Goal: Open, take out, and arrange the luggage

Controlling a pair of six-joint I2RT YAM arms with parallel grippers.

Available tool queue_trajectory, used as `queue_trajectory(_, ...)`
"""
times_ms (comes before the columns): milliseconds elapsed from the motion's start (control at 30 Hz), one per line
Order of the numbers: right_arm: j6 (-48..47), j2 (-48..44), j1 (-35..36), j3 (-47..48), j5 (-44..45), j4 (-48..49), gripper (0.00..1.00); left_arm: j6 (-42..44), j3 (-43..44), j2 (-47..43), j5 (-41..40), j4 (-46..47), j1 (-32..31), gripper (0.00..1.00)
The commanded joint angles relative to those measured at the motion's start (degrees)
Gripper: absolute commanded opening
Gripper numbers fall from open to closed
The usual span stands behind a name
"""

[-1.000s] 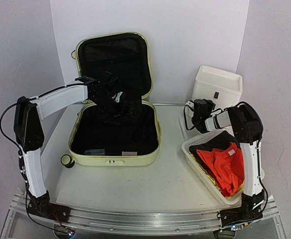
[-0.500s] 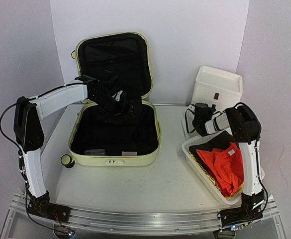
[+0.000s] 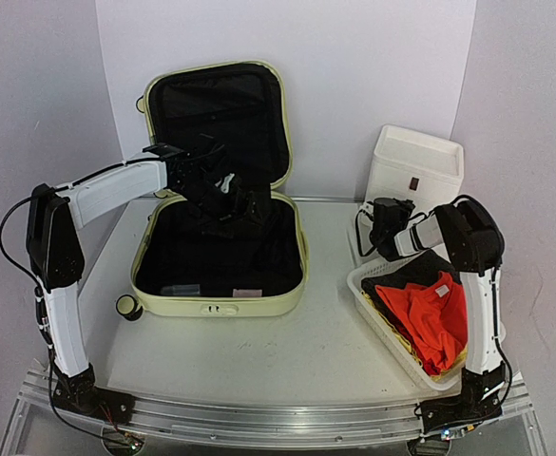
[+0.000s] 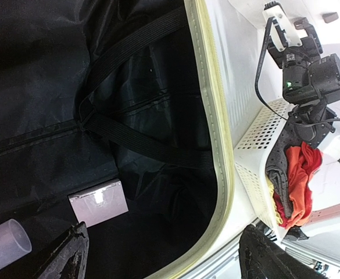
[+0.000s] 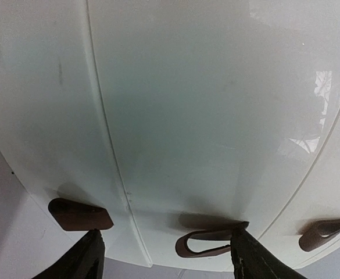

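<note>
Noting the luggage (image 3: pixel 219 306) lying open on the left half of the table (image 3: pixel 325 351), its lid (image 3: pixel 216 109) standing upright behind. We see the left gripper (image 4: pixel 164 256) hovering over the black-lined interior above the crossed straps (image 4: pixel 135 139), fingers (image 4: pixel 65 256) spread wide, grasping nothing. The right gripper (image 5: pixel 167 258) faces the white drawer box (image 3: pixel 415 166), fingers released, with a brown pull tab (image 5: pixel 207 243) between them.

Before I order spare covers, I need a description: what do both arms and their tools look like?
Both the left arm and the right arm have white link shells between black joint housings, with thin black cables looping alongside. The left tool and the right tool have dark, tapered fingers.
</note>
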Motion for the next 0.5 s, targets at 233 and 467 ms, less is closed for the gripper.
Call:
queue_trajectory(233,1.3,-2.8,-0.5,4.5,2.7,2.2,0.66,-0.4,4.1,0.1,4.1,-0.7,0.3,0.91)
queue_trajectory(467,0.4,-2.9,-1.3,4.2,2.1,3.3,0.51,0.6,4.6,0.3,4.4,-1.9,0.3,0.91)
